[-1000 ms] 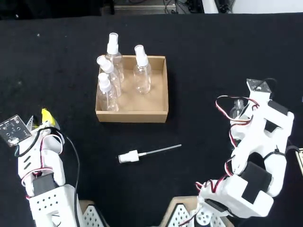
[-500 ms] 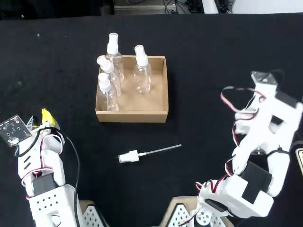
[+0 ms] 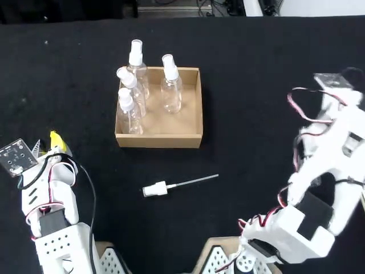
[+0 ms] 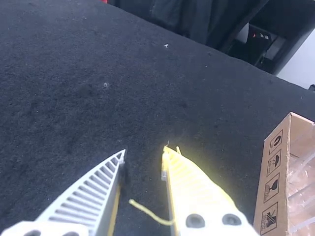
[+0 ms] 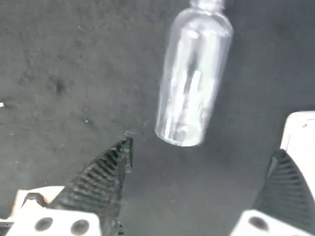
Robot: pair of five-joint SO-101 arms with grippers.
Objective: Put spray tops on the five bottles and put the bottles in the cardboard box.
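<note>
1. Cardboard box (image 3: 159, 140) sits near 11 o'clock on the black table (image 3: 256, 63). Four bottles (image 3: 171, 85) stand inside with tops on, crowded toward its 9 and 12 o'clock sides.
2. The fifth bottle (image 5: 194, 73) is clear and has no top. It seems to lie on its side on the table under the right arm (image 3: 319, 188), at about 3 o'clock.
3. The right pincer (image 5: 204, 150) hangs over that bottle, jaws spread wide and empty. The bottle's base is just ahead of the tips.
4. The last top (image 3: 155, 189) lies at 6 o'clock from the box, its tube pointing toward 2 o'clock, well apart from both arms.
5. The left pincer (image 4: 143, 153) waits at 8 o'clock, low over the table, jaws slightly parted and holding nothing.
6. Judged step: picking up the fifth bottle, with four of five already boxed.
7. The next move likely calls for lowering the right pincer and closing across the bottle's body. The bottle is round and slick, so it may roll. After that, the tube must be threaded into the neck.
</note>
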